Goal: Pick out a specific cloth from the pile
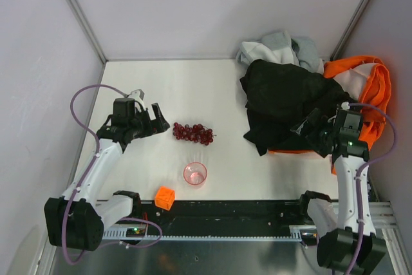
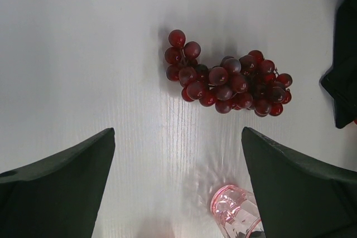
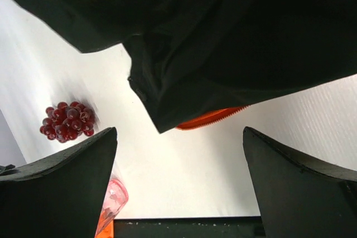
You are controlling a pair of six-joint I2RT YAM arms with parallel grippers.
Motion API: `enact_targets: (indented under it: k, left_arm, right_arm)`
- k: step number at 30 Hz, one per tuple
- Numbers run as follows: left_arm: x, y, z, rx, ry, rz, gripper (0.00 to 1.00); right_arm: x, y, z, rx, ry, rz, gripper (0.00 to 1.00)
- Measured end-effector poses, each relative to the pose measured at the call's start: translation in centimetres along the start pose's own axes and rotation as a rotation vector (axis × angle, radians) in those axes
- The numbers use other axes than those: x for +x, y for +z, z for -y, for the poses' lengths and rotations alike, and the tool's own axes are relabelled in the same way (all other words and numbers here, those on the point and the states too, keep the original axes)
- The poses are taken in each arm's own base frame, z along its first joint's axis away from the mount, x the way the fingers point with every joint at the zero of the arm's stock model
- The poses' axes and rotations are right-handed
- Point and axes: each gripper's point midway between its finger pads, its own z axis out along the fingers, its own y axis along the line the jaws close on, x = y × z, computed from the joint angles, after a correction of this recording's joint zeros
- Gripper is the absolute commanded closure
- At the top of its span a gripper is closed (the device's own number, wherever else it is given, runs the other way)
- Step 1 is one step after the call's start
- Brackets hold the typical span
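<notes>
The pile [image 1: 290, 94] of crumpled black, orange and grey fabric is seen whole only from above; glossy round grapes [image 2: 228, 82] are shown closest by the left wrist. The left jaws and right jaws are held spread, empty.

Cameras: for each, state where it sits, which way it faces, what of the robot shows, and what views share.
Top external: above, behind the bases, looking down on the table; both arms, left gripper and right gripper show.
Left wrist: on the left arm, facing down at the grapes; two fingers show.
Right wrist: low beside the pile, facing the black garment; two fingers show.
Shared: all three show the grapes and pink cup.
</notes>
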Motion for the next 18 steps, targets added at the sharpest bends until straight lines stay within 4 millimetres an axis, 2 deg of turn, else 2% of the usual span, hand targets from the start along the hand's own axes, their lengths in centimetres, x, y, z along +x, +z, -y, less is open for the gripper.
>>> enact_targets:
  k: [5,9,18]
  left_arm:
    - [0.0,0.0,0.0,0.001,0.000,0.001,0.00]
    - [0.0,0.0,0.1,0.003,0.001,0.000,0.00]
    - [0.0,0.0,0.1,0.003,0.001,-0.001,0.00]
  right_arm:
    - [1.2,2.5,0.9,0.000,0.091,-0.088,0.01]
    - [0.1,3.8,-0.1,-0.053,0.123,-0.084,0.01]
    - [-1.7,8.5,-1.5,-0.121,0.222,-0.112,0.01]
